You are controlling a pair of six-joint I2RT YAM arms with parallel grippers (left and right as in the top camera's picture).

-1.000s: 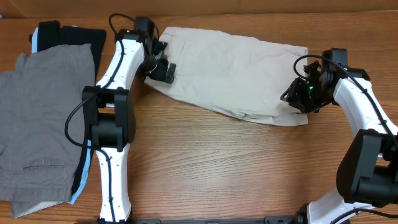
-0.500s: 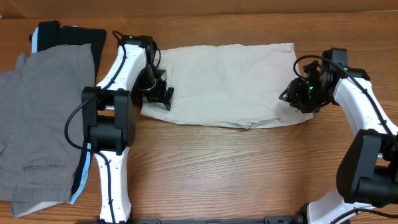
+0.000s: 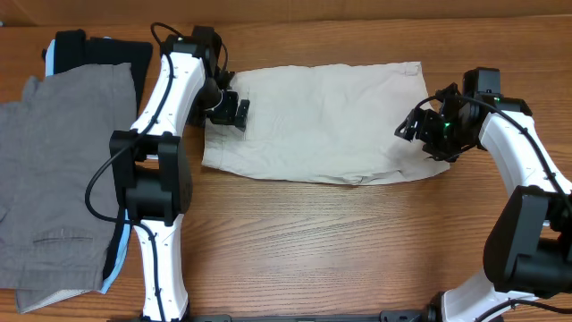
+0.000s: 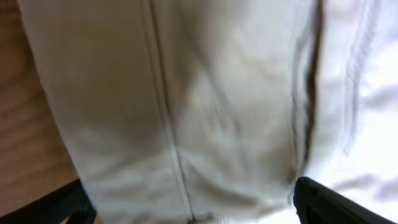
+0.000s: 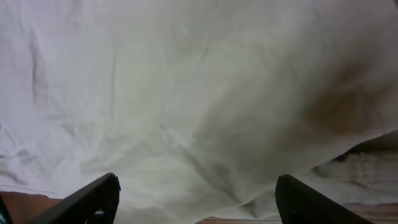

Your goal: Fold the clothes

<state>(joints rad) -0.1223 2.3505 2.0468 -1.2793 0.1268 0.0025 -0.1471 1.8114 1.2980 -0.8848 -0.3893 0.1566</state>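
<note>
My pair of cream cotton shorts lies flat as a wide rectangle on the brown wooden table, between my 2 arms. My left gripper hangs over its left edge, fingers spread wide, holding nothing. My right gripper hovers over the right end, still opening and empty. Grey trousers lie well apart, far left

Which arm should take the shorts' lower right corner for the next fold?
Right, probably. The right gripper is open over that end of the shorts, while the left gripper, also open, sits at the opposite end.
</note>
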